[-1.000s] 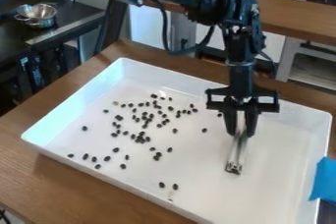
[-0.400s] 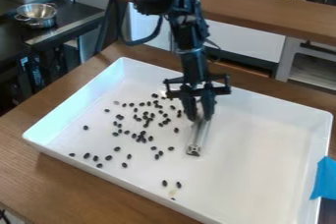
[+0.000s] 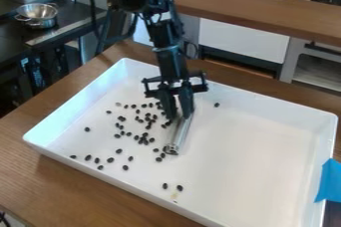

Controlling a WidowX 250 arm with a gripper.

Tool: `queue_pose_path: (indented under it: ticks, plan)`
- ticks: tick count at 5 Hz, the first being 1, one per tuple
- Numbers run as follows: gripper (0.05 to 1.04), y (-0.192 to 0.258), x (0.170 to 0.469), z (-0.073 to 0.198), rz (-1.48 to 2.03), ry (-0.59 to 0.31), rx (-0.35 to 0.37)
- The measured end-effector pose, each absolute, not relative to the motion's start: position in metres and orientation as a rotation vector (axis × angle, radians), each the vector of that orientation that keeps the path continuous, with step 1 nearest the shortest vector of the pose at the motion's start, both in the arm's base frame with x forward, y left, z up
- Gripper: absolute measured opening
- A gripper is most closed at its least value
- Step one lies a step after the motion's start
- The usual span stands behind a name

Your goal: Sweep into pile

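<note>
Inside a white rectangular tray (image 3: 259, 146) on a brown wooden desk (image 3: 40, 183), black jaws grip a silver metal bar (image 3: 180, 135) low beside scattered black oval beans (image 3: 122, 119), likely so its length can gather them.

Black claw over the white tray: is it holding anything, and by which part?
Yes, the claw holds a silvery bar by its upper end; the lower end points down into the tray.

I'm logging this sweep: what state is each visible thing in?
Gripper: closed on the metal bar.
Metal bar: held, lower end down by the beans.
Black beans: scattered, unpiled.
White tray: open, upright.
Metal bowl: upright.
Blue piece: over the tray's rim.
</note>
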State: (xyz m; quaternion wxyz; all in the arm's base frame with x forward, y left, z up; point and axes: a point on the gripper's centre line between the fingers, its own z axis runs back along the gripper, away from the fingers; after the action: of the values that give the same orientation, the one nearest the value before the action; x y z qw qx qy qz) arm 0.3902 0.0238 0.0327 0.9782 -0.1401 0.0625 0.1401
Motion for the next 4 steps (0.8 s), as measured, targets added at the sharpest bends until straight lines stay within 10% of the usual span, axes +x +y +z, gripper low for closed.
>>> queue_pose_path:
  ticks: [4]
  plan:
    - [0.31, 0.105, 0.362, 0.034, 0.279, 0.127, -0.216]
